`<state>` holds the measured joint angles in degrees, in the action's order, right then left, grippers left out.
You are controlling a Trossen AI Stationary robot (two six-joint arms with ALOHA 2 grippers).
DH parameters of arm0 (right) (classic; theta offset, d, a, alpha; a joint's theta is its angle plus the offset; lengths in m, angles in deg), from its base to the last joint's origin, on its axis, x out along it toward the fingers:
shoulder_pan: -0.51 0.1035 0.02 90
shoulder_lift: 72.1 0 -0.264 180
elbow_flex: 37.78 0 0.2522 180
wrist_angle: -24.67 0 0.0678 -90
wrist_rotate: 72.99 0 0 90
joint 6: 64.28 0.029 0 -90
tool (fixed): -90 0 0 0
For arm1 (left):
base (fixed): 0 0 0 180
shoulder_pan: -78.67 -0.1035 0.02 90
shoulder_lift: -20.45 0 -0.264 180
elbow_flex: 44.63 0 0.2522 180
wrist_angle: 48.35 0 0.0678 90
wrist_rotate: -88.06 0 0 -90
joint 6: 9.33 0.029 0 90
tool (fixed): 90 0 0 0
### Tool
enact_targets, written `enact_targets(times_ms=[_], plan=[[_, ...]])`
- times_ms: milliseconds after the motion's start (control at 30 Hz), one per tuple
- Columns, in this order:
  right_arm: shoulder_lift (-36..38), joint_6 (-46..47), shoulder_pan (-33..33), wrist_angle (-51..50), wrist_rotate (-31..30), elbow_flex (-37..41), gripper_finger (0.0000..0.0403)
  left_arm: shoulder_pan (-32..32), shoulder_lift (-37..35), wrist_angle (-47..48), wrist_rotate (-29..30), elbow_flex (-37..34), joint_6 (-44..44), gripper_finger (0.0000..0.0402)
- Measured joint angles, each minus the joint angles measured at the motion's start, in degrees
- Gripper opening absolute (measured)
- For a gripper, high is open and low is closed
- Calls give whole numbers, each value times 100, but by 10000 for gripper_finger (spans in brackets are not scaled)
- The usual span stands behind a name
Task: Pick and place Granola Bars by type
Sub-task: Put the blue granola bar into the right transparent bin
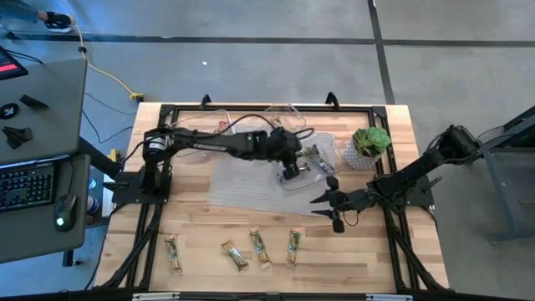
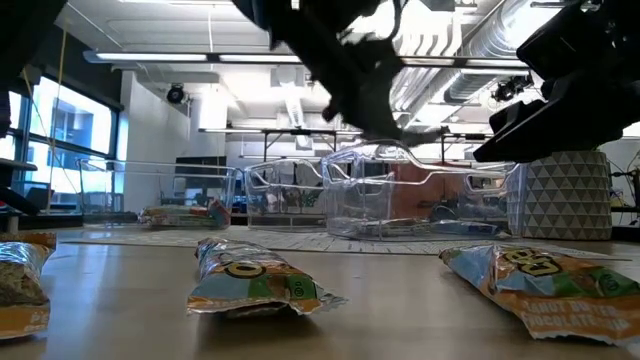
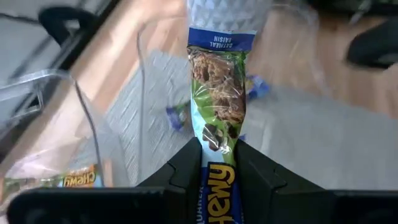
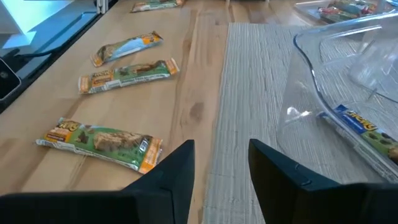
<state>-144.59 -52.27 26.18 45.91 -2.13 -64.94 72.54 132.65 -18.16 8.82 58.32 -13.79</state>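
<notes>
Overhead, left claw (image 3: 217, 163) clamped on granola bar (image 3: 216, 99), right claw (image 4: 221, 163) parted.

The left gripper (image 3: 219, 163) has its two dark fingers (image 3: 181, 169) clamped on a green-and-blue wrapped granola bar (image 3: 217, 106), which sticks out lengthwise between them, its far end printed with a blue band of white lettering and its near end showing large yellow letters on blue. Beneath it lies a pale grey woven mat (image 3: 155, 118) on the light wooden table (image 3: 165, 37). The curved rim of a clear plastic tub (image 3: 62, 118) shows to one side, with an orange-labelled bar (image 3: 78, 179) lying near its wall. Small blue wrapper ends (image 3: 177, 115) peek out just beside the held bar. A dark blurred shape (image 3: 373, 46) sits at the far corner.
</notes>
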Motion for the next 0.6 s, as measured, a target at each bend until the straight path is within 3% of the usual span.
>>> enact_targets(times_ms=[167,600], plan=[[2,68,0,-4,-8,6,133,-213,443,-16,-456,-1,122,78],[2,101,-2,-6,-308,6,133,-217,597,9,-575,2,535,78]])
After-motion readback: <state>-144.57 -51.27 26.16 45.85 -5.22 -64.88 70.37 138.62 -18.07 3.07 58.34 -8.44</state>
